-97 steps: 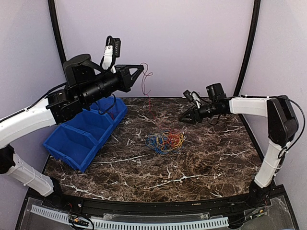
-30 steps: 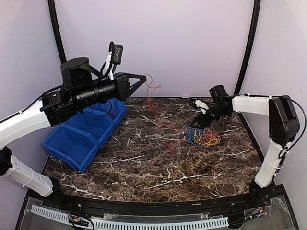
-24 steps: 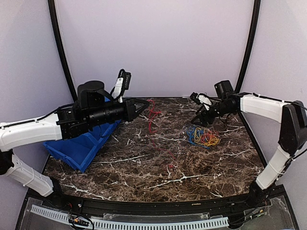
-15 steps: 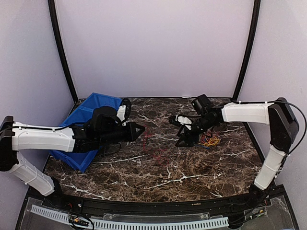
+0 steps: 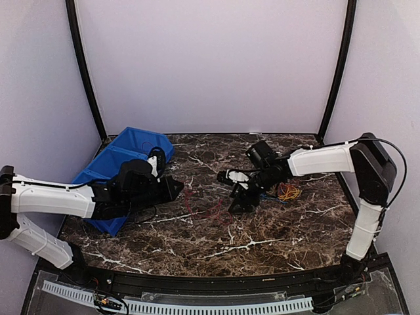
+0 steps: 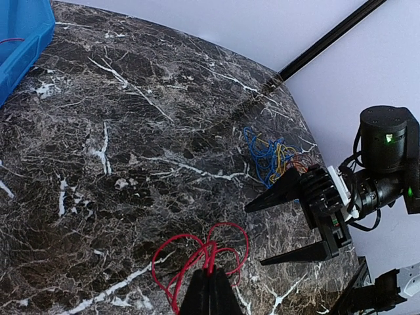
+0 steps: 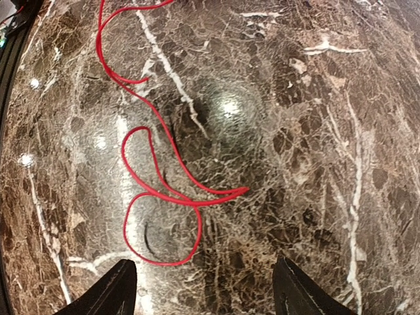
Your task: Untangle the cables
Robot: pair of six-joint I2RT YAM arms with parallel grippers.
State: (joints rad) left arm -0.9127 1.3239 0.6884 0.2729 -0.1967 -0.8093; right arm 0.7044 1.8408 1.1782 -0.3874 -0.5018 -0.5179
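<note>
Red cable [image 7: 197, 204] sits clamped in the left gripper [image 6: 211, 281]; the right gripper [image 7: 203, 266], wide apart, should descend squarely over the lower-left loop.

Left arm [image 5: 56, 197] stretched out low from the left side, white forearm near level, black wrist close over the bench [image 5: 197, 246]. Left end effector [image 5: 176, 189] points toward centre, jaws fully together, tips pinching the red cable [image 6: 210, 257]. Right arm [image 5: 321, 157]: upper link rises from the base at right, elbow high, white forearm reaches left and slightly down toward centre. Wrist tilted down. Right end effector [image 5: 231, 191] has jaws spread wide, nothing between them, tips aimed at the bench just off its surface. The two end effectors face each other, near but apart, not touching.
</note>
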